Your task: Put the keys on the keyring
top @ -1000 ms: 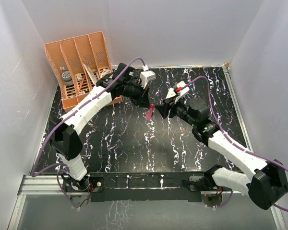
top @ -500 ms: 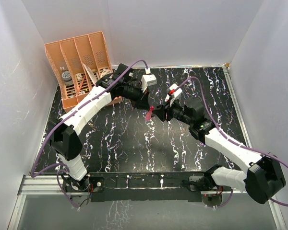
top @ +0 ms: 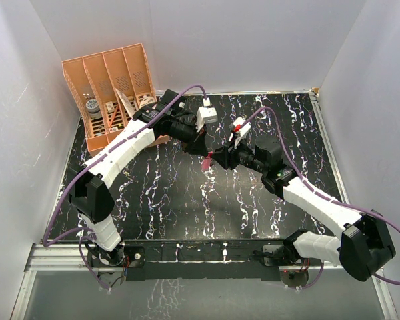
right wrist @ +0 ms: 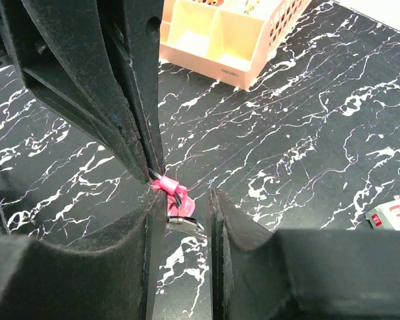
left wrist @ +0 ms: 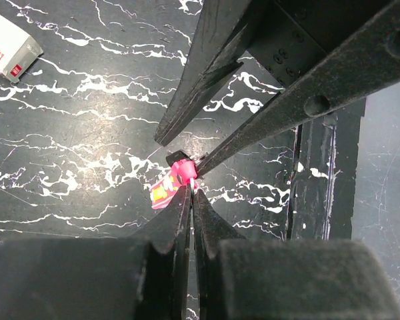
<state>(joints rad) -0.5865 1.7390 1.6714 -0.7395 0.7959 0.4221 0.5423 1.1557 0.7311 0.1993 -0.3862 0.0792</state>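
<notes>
Status: left gripper (left wrist: 189, 195) has its jaws pinched all but shut on the keyring (left wrist: 174, 185), gripping the top end of the pink tag. It looks lifted off the table (left wrist: 73, 133). My right gripper (right wrist: 181, 199) has its jaws part open, straddling the key (right wrist: 185, 225), which hangs just under the tag. The pads are beside the key, and I can't confirm contact.

Risks as I see them:
- The left pinch covers very little of the tag. If the right jaws close off-centre, they shove the key sideways, twist the tag out of the pinch and drop the lot.
- All four fingertips crowd one spot. A small misalignment makes finger hit finger instead of key.
- I can't tell whether the key is properly threaded on the ring. If it isn't, opening either jaw lets it fall onto the busy black-and-white marbling, where it's hard to find again.

View differences:
- The right wrist is the clearest view of the metal key and the thin loop above it.
- The left wrist shows only a bit of the key beyond my own tips, but shows the right jaws' spread head-on and the white box (left wrist: 7, 47) well apart.
- The top view gives only a pink speck between the two arms, with the orange rack (top: 113, 93) off to the far left.
</notes>
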